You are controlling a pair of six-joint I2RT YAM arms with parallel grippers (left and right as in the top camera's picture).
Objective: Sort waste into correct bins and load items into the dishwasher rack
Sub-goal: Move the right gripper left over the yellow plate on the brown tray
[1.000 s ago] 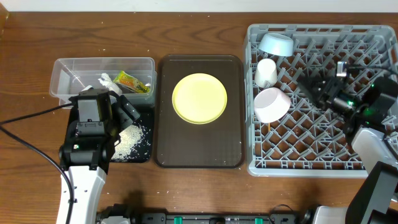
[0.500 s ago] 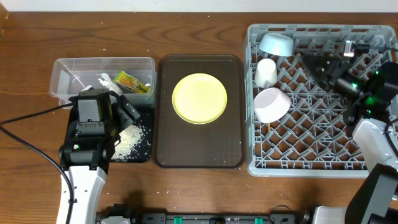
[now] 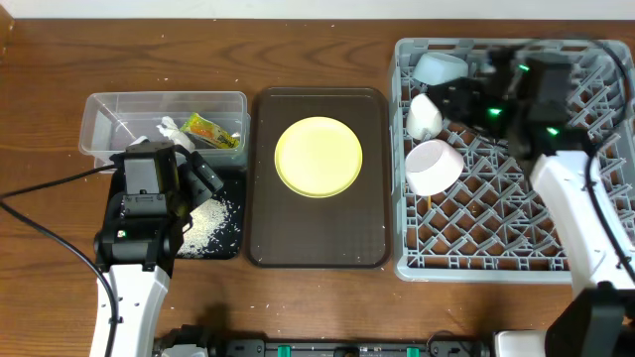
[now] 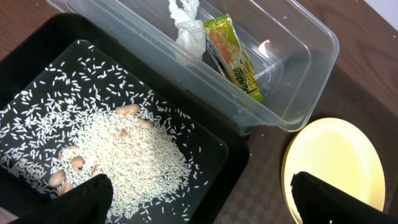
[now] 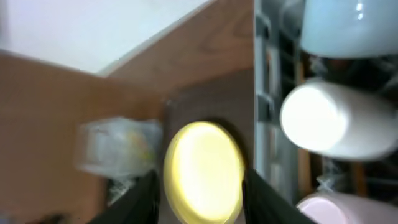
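"Where's the yellow plate [image 3: 317, 157]?"

"Centre frame, flat and face up on the brown tray [image 3: 372, 198]. It's round, so no long axis"

"Which arm's nearer?"

"Little in it. The left gripper [image 4: 199, 202] hangs just left of it, spread wide and empty. The right gripper [image 3: 456, 100] is upper right over the rack [image 3: 496, 238], part-open and empty, aimed leftward at it. I'd back that one"

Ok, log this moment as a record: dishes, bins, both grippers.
rack: light-blue bowl, white cup, pinkish-white bowl, along its left side
brown tray: yellow plate, not yet racked
clear tub: tissue, snack wrapper
black bin: rice
left gripper: open, empty, above the black bin
right gripper: open, empty, over the rack near the white cup, blurred
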